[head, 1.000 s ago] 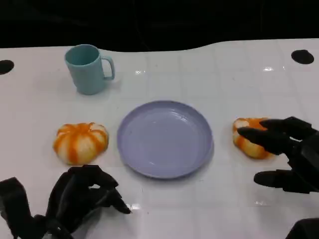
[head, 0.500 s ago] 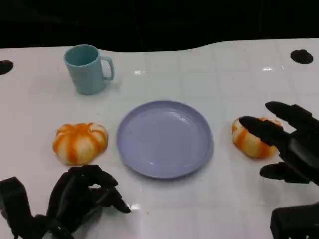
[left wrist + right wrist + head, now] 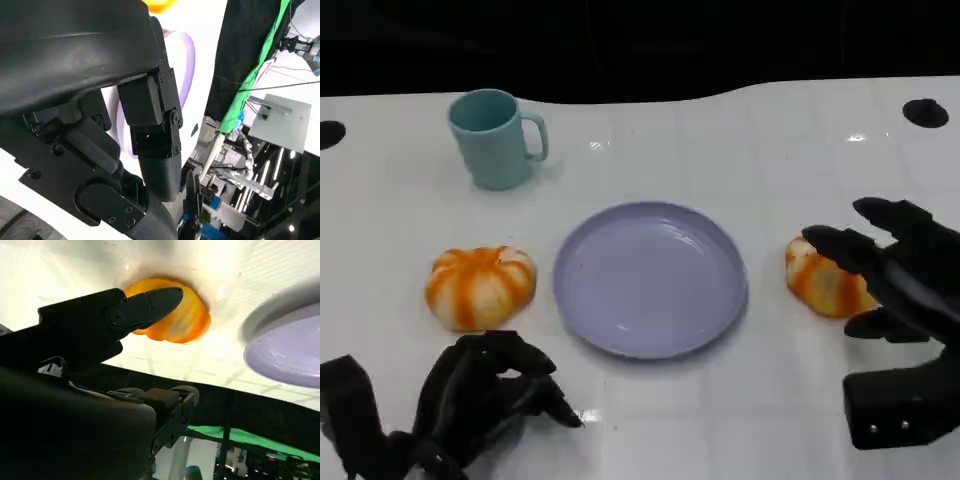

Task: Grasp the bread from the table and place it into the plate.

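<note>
Two orange-and-white striped breads lie on the white table, one [image 3: 480, 286] left of the lilac plate [image 3: 650, 280] and one [image 3: 822, 281] right of it. My right hand [image 3: 900, 275] hangs at the right bread's right side with its fingers [image 3: 845, 248] spread over the bread's top, holding nothing. In the right wrist view a finger [image 3: 150, 302] crosses in front of that bread [image 3: 177, 320], with the plate [image 3: 285, 350] beyond. My left hand [image 3: 475, 400] sits near the front edge below the left bread, fingers curled in on nothing. The plate rim [image 3: 187, 55] shows past the left hand in its wrist view.
A teal mug [image 3: 495, 137] stands at the back left, handle to the right. Black round holes [image 3: 926, 112] mark the table's far corners. The table's curved back edge meets a dark background. Bare white surface lies between the plate and the front edge.
My right hand has drifted right and sunk slightly, its fingers opening wider over the right bread, and its wrist has come into view. Breads, plate and left hand have stayed put.
</note>
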